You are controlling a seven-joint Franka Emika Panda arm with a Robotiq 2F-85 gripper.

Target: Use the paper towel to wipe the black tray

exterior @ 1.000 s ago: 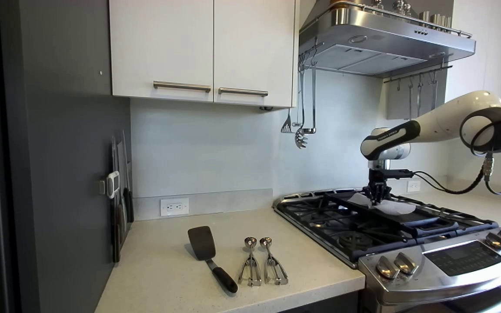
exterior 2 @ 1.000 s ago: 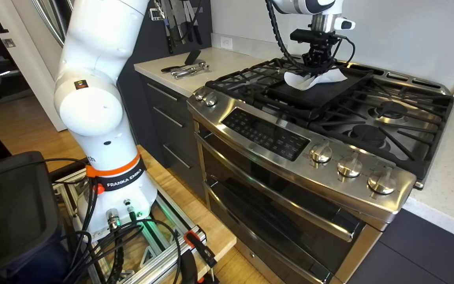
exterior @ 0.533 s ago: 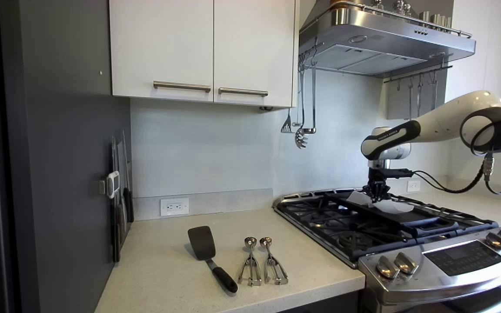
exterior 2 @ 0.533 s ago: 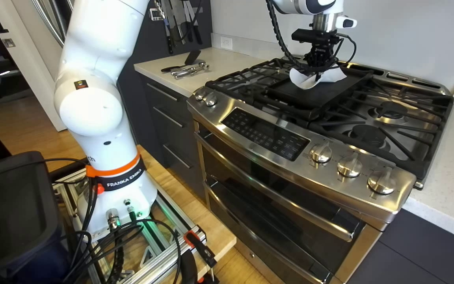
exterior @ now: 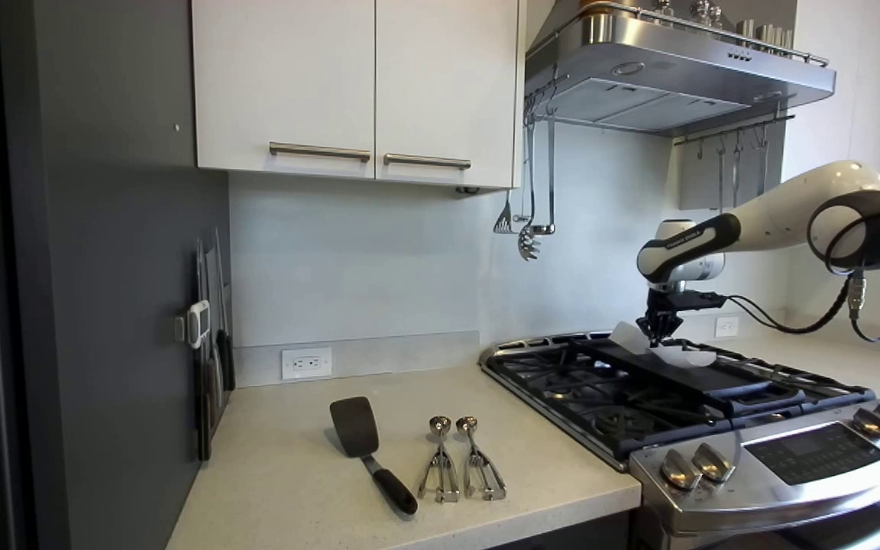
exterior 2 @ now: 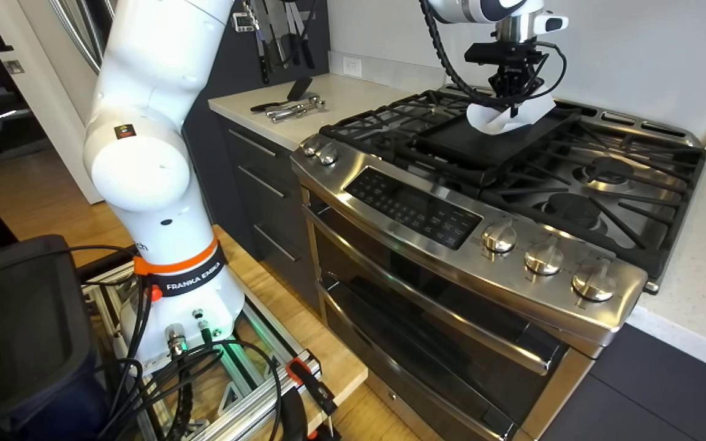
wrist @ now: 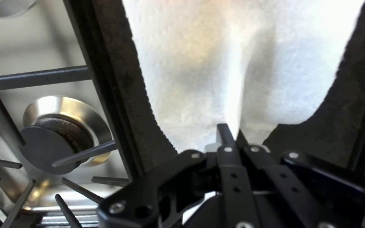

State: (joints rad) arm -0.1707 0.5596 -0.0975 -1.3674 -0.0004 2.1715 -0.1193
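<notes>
The white paper towel (exterior: 683, 356) is bunched at its middle and its ends flare out over the black tray (exterior: 726, 380). My gripper (exterior: 655, 342) points down over the back half of the tray, shut on the towel. In an exterior view the towel (exterior 2: 493, 121) hangs from the gripper (exterior 2: 513, 111), its front end curling up, above the tray's dark surface (exterior 2: 466, 146). In the wrist view the fingertips (wrist: 234, 134) pinch a fold of the towel (wrist: 185, 72), with the tray (wrist: 315, 142) beneath. I cannot tell whether the towel touches the tray.
The tray rests on the grates of the gas stove (exterior 2: 629, 226), with knobs along its front. The range hood (exterior: 684, 61) hangs above. A black spatula (exterior: 356, 428) and two metal scoops (exterior: 440, 458) lie on the counter (exterior: 279, 458). A wall stands behind the stove.
The gripper has moved back toward the wall, risen slightly and tilted, carrying the towel. The towel's back end now stands up higher, and more of the tray's front shows.
</notes>
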